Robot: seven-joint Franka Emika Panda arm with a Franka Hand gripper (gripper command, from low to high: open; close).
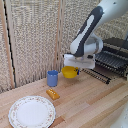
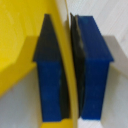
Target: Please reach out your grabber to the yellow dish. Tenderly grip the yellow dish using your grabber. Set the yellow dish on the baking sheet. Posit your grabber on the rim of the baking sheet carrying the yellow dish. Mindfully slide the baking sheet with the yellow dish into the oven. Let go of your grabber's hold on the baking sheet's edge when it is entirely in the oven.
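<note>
Fingers [image 2: 92, 70] pinch thin rim of bright yellow dish [image 1: 70, 72].

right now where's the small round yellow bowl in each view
Exterior view: the small round bright yellow bowl hangs under the white arm's gripper, beside the blue cup.
Wrist view: its yellow wall runs between the blue fingertips.
Shared landmark: the jaws shut on the bowl's rim.
</note>
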